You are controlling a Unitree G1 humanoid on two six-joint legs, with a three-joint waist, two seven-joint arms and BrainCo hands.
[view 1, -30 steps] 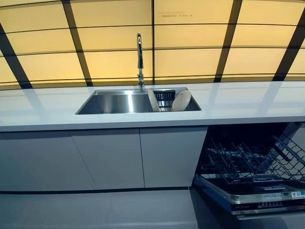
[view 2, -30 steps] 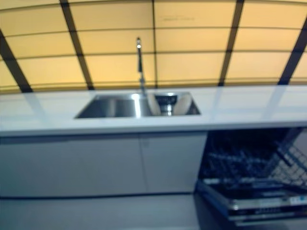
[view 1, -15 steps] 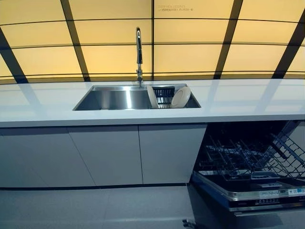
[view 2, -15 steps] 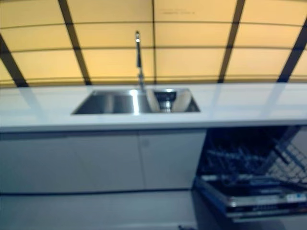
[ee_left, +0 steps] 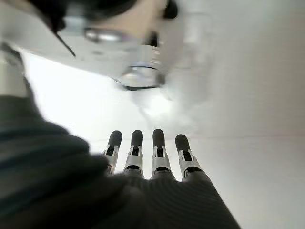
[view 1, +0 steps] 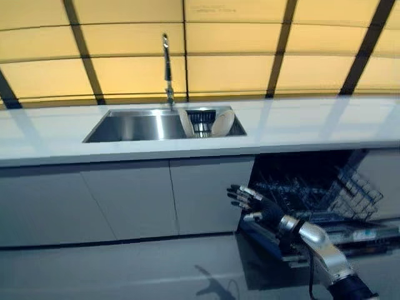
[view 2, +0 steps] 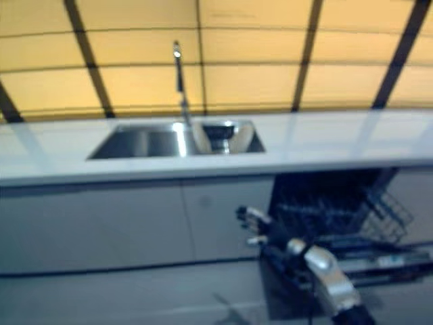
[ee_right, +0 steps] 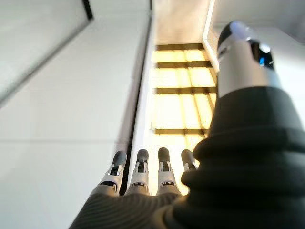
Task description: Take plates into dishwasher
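Note:
Two white plates stand on edge in a dark rack at the right end of the steel sink [view 1: 134, 127]: a round one leaning right [view 1: 223, 122] and a thinner one seen edge-on [view 1: 185, 123]. Below the counter on the right, the dishwasher [view 1: 350, 234] is open with its wire rack [view 1: 315, 190] pulled out and nothing in it. My right hand [view 1: 255, 203] hovers low in front of the cabinet, by the dishwasher's left edge, open with fingers spread and holding nothing. My left hand [ee_left: 145, 160] shows only in its wrist view, fingers straight over pale floor.
A tall faucet [view 1: 167, 62] rises behind the sink. The white counter [view 1: 306, 122] runs the full width, with grey cabinet doors [view 1: 125, 200] beneath and a yellow panelled wall behind. Grey floor lies in front.
My right hand has come up into view at the lower right. The whole picture has shifted a little to the left, so the camera moved; the plates stay put.

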